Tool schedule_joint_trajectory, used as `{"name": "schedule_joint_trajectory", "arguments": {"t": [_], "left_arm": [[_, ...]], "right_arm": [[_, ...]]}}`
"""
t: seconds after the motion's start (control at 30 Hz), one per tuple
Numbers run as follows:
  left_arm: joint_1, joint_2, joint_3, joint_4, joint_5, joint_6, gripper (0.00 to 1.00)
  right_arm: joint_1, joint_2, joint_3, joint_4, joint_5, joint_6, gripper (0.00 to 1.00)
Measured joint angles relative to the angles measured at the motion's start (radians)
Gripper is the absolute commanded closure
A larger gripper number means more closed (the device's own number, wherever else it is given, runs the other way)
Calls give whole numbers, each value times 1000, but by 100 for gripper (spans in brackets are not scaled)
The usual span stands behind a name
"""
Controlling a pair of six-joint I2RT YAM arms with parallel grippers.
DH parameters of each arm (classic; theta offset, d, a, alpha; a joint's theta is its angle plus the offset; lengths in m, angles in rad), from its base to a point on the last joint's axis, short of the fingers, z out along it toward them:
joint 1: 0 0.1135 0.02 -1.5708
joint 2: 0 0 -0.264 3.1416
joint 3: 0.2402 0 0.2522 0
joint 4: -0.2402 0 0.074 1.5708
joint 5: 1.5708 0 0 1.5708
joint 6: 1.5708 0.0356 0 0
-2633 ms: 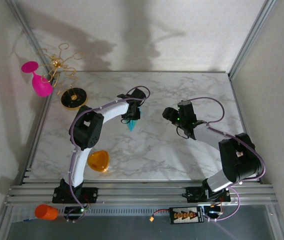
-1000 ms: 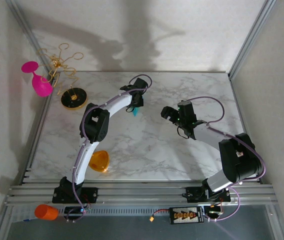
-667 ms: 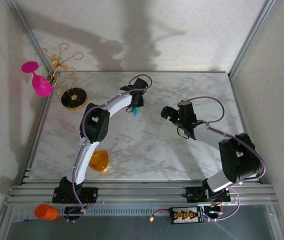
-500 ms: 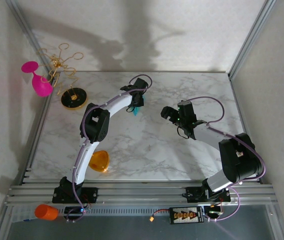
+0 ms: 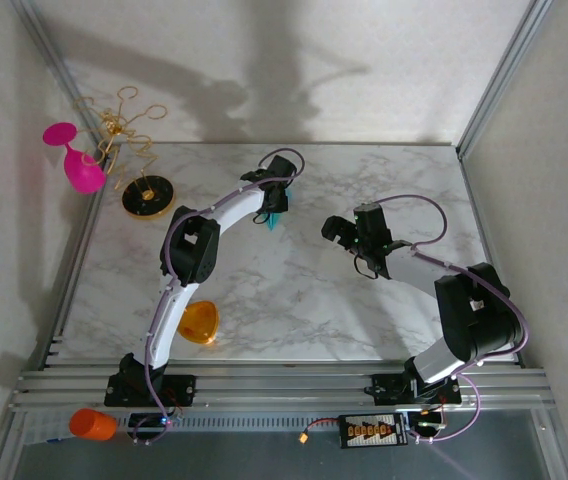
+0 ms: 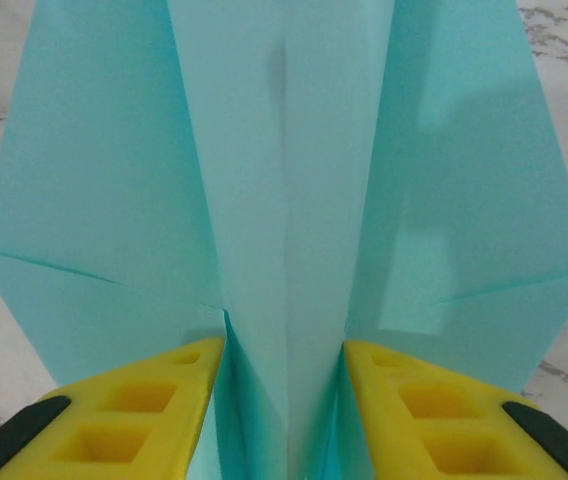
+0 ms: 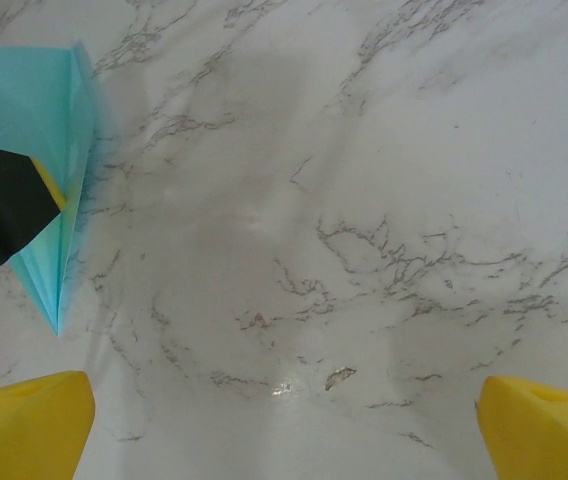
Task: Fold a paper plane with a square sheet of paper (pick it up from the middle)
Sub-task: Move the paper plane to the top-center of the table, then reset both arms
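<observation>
1. Watching the right gripper first, since it is nearer to me: it is hanging wide open and empty over the bare marble table, just beside the paper plane. I am judging that any sideways drift toward the left would be nudging a wing and skewing the folds.
2. Worrying more about the left gripper, farther out: its yellow fingers are standing partly apart with the plane's centre keel between them, the paper touching both (whether they are pinching it or merely flanking it, I cannot tell). If the hold is loose, the keel could be springing open and the dart tipping onto one wing. If I am lifting from here, it could be slipping out.
3. Turning to pose, the right arm is sitting folded at the elbow, its forearm reaching in from the near right toward the middle of the table and its wrist pointing down and leftward.
4. The left arm is stretching out in a long arc from the near left to the far middle, wrist bending down over the plane. The plane appears to be resting on the marble with its wings spread, well apart from the pink glass off the far left corner.
</observation>
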Motion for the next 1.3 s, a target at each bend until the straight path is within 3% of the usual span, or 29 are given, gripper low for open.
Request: {"name": "schedule_joint_trajectory", "arguments": {"t": [0.47, 0.8, 0.97, 1.2, 1.3], "left_arm": [[0, -57, 2, -40, -5, -23, 50], [0, -225, -42, -27, -32, -43, 46], [1, -497, -271, 60, -109, -61, 30], [71, -1024, -775, 323, -274, -65, 2], [148, -1213, -1032, 464, -362, -55, 0]], "right_arm": [[0, 0, 0, 0, -3, 3, 1], [0, -54, 29, -43, 59, -19, 1], [-5, -159, 73, -59, 162, -118, 1], [-17, -273, 82, 2, 392, -304, 1], [-24, -338, 1, 83, 480, -371, 1]]}}
